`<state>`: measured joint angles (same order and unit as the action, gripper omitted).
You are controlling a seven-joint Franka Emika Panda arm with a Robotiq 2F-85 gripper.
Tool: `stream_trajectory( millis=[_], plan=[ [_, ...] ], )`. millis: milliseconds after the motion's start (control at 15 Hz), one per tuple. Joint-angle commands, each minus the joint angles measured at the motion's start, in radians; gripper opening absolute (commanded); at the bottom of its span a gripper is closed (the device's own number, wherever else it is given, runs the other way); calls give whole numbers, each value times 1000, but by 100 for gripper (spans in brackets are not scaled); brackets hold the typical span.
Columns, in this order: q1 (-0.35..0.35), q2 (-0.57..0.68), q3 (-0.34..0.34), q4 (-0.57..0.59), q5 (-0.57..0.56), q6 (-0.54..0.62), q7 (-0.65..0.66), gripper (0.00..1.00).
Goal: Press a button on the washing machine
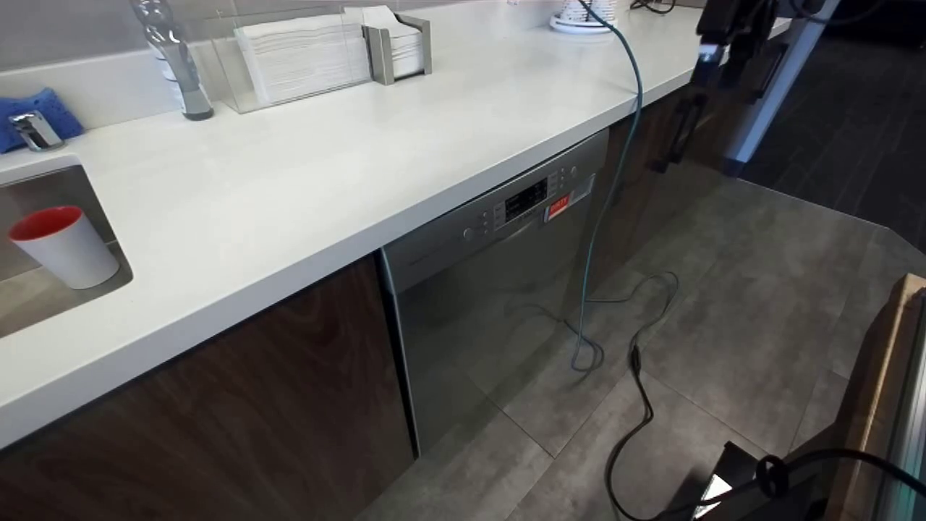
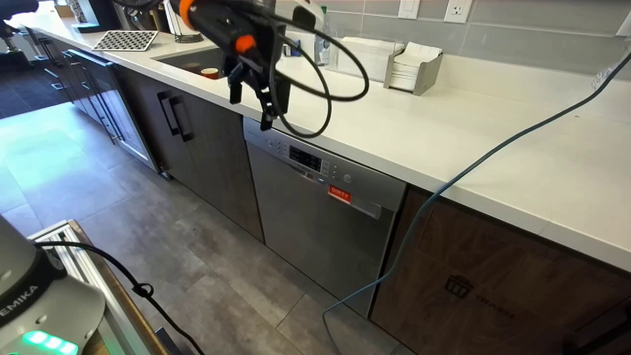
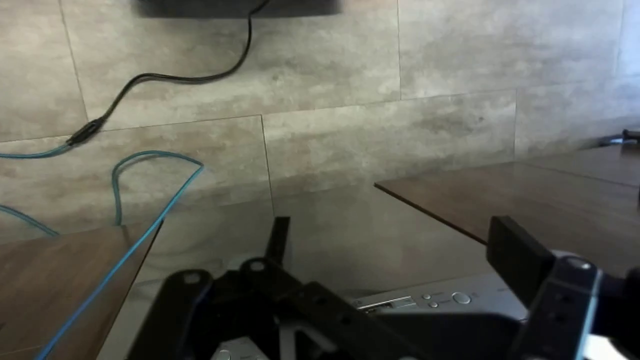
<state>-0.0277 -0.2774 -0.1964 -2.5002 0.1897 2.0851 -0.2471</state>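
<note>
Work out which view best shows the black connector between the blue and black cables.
The wrist view: there the black connector looks largest, with nothing in front of it. An exterior view shows it smaller, lying on the tiled floor. I cannot see it in an exterior view showing the TRASH-labelled cabinet front.

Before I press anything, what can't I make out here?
Buttons: labels too small to read in all three views.
Control panel: partly hidden by the gripper, wrist view.
Robot base: cut off by the left edge in an exterior view.
</note>
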Motion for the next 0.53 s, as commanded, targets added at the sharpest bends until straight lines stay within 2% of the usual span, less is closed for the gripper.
stream_trajectory(
  millis=[0,200,267,333,400,467],
  plan=[
    [28,143,28,-64,156,252,-29,100],
    [61,243,60,-89,361,374,-96,100],
    [62,272,79,-89,395,412,-123,100],
    [62,301,99,-78,392,430,-171,100],
    [34,249,98,-92,336,381,-101,100],
    [33,274,113,-90,350,401,-123,100]
  ],
)
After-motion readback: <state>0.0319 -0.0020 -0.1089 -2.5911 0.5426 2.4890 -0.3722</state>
